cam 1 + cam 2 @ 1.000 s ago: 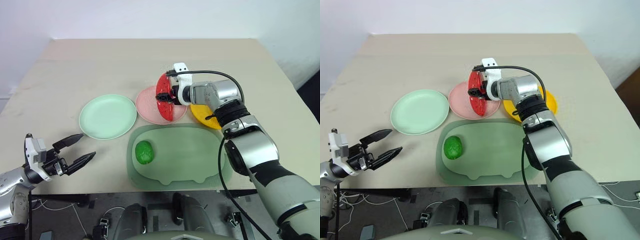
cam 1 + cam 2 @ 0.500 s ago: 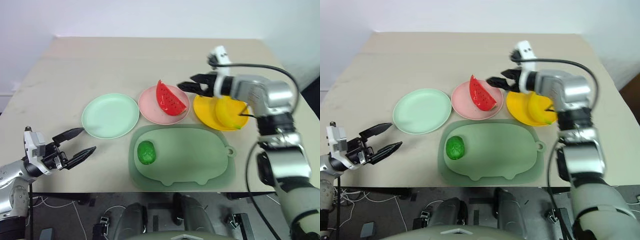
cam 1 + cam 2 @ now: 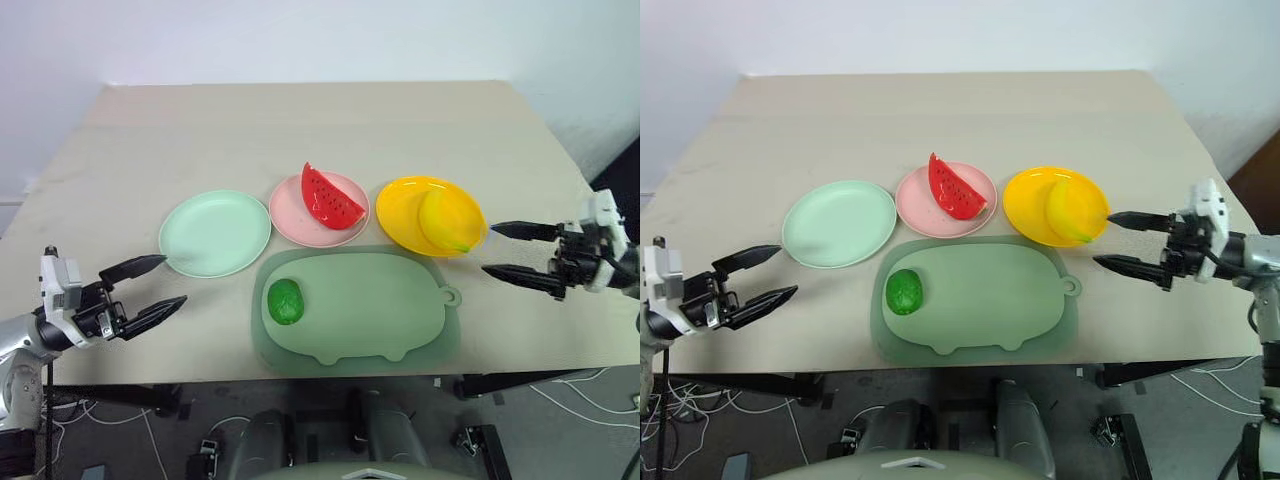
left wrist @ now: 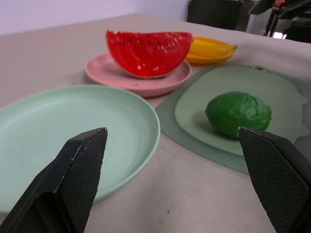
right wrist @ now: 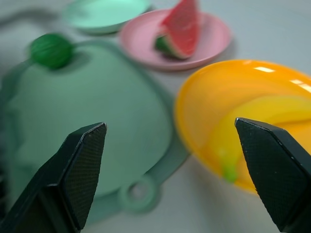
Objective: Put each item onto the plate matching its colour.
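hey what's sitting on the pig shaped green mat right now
Only the small dark-green fruit, near the pig-shaped mat's left end. The rest of its top is bare. Whatever lies beneath the mat is covered, so that can't be told.

Watermelon (image 3: 955, 190) on pink plate (image 3: 915, 205); banana (image 3: 1072, 208) on yellow plate (image 3: 1025, 210).

A beige worktop (image 3: 300, 120) stands against a plain white wall (image 3: 300, 40). Below its near edge, cables (image 3: 170, 415) lie on grey floor (image 3: 130, 450).
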{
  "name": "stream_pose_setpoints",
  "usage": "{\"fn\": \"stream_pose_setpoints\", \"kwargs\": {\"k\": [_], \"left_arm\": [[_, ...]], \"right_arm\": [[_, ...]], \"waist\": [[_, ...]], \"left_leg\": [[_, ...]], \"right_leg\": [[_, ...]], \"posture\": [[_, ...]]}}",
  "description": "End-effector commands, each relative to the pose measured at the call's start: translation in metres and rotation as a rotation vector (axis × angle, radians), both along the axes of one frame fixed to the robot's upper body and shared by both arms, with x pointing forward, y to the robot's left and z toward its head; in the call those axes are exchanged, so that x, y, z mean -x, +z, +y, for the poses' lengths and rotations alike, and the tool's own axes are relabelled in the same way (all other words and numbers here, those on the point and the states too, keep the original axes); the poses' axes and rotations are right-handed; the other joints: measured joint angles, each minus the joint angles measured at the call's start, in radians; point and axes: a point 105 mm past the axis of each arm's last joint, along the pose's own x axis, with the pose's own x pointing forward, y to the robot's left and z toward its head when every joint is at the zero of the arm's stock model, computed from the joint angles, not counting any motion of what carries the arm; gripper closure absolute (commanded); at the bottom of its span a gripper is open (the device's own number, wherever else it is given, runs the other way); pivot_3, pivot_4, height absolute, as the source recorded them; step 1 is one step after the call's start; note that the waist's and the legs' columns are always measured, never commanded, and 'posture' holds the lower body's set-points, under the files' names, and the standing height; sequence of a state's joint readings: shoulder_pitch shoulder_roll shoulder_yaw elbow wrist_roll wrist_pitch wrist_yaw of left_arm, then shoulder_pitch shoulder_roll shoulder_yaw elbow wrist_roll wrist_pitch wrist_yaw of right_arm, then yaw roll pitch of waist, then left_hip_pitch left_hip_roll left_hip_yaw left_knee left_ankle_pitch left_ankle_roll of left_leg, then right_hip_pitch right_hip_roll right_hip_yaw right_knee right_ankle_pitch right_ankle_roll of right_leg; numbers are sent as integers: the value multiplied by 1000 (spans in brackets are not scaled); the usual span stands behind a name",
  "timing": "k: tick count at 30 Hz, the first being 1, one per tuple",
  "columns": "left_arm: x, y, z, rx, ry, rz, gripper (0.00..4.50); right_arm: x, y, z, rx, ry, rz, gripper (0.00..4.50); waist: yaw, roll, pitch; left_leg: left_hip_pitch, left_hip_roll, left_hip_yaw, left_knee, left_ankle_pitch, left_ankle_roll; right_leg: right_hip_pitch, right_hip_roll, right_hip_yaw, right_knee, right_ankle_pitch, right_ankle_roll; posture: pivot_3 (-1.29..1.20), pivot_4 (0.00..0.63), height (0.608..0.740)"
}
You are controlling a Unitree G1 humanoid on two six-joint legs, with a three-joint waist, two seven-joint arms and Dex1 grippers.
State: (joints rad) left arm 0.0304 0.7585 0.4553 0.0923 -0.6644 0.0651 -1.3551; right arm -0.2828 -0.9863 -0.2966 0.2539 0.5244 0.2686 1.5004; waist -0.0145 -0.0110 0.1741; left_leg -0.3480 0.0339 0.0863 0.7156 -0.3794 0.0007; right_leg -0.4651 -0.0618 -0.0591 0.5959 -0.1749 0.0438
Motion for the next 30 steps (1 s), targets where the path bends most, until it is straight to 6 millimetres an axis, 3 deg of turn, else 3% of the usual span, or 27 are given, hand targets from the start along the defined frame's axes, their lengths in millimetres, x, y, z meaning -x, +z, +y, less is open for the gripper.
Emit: {"fn": "stream_pose_setpoints", "kwargs": {"k": [1,4,11,19,23,30], "left_arm": [[0,13,-3,-28,-45,-41,0],[-2,14,-7,-38,-77,-40,0],[-6,14,-53,-55,-347,-38,0],[-46,17,-95,-202,-623,-60,0],[-54,15,-115,-237,-716,-61,0],[-54,2,-129,-288,-822,-18,0]], "right_arm": [[4,9,-8,14,18,-63,39],[2,8,-2,0,18,-72,39],[9,3,1,-24,26,-59,39],[10,1,11,-54,28,-80,39],[11,-1,15,-62,22,-88,39],[12,-4,17,-66,8,-88,39]], "waist": [[1,0,0],[3,0,0],[11,0,0],[27,0,0],[24,0,0],[27,0,0]], "left_leg": [[0,0,0,0,0,0],[-1,0,1,0,0,0],[-1,-2,0,1,0,0],[0,-2,2,2,1,-1],[0,-3,3,2,1,-1],[0,-3,2,2,1,-1]], "right_leg": [[0,0,0,0,0,0],[-1,-1,0,0,1,1],[0,-2,0,0,2,3],[2,0,0,0,2,3],[2,0,1,-1,2,3],[2,0,1,0,2,3]], "posture": [[0,150,736],[0,150,736],[0,150,736],[0,150,736],[0,150,736],[0,150,736]]}}
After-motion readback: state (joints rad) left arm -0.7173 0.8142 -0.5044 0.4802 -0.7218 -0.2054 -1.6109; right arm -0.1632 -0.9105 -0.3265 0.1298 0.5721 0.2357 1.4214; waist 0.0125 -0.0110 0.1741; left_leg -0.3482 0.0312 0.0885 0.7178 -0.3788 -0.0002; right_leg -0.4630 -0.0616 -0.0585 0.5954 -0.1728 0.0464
